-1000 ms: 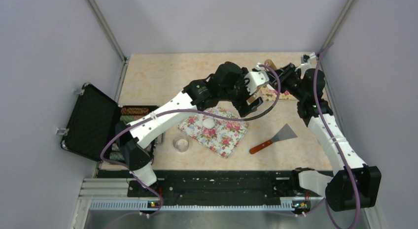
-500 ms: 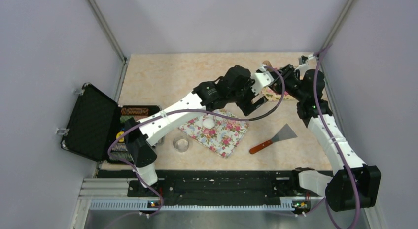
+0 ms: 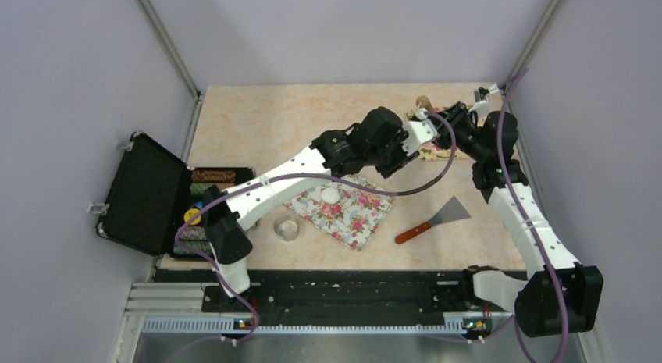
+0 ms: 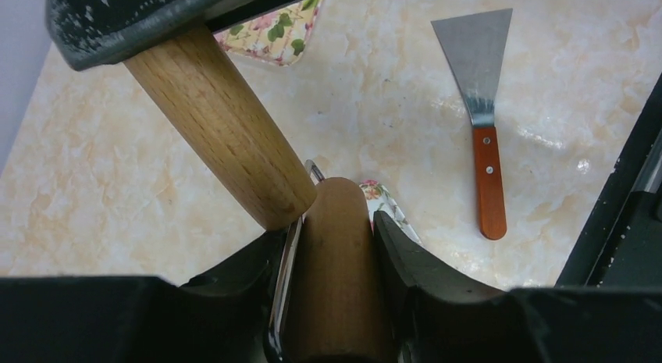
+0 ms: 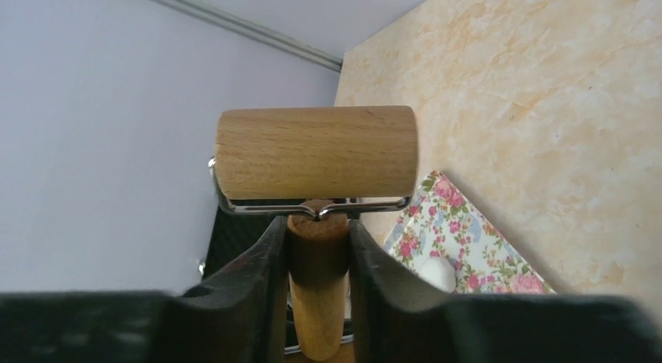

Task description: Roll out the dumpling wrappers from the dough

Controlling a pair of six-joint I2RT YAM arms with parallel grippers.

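Left hand (image 4: 334,222) is clamping a wooden part of the roller (image 5: 314,161), fingers pressing the wood from both sides. The right hand (image 5: 316,225) is gripping the roller's handle just below the metal yoke, with the barrel lying crosswise above it. Both hands are meeting over the far right of the worktop (image 3: 258,121), so I'm reading this as a hand-over or a regrip.

The dough (image 3: 331,194) is sitting well apart from them, a white lump on the near floral mat (image 3: 355,222), not yet flattened. No finished wrappers are showing that I can make out.

That lump is looking soft, light and probably tacky. Pinching would be denting it, so it is calling for the barrel coming down on its top and rolling outward from the middle. The roller is hard, smooth wood and likely to be slipping in a loose grip. The handle is the place to be holding, leaving the barrel free to turn.
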